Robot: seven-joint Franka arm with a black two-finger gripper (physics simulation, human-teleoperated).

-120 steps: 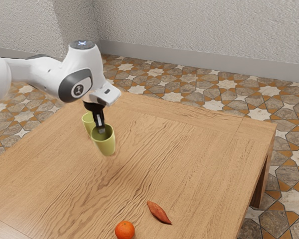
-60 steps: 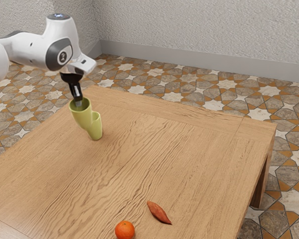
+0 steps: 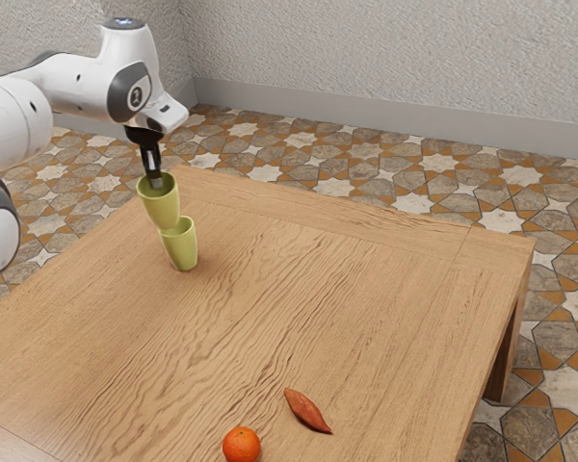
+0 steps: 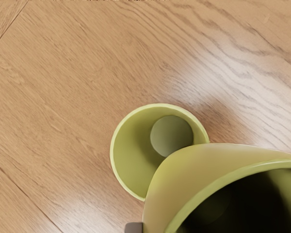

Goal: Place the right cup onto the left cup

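Raised the held yellow-green cup a little since the earlier frame and carried it slightly toward the exterior view's right. Have the claw clamped on its wall near the rim. See the standing yellow-green cup upright on the bench, just below, with only part of its mouth covered in the wrist view. Cannot tell of any contact between the two. Judge the step as lining up for the stack, off centre for now. Keep the height, ease sideways to centre over the open mouth, level the base, then lower slowly and straight. Avoid pressing down off centre, for risk of catching the rim and tipping. Release only once seated.
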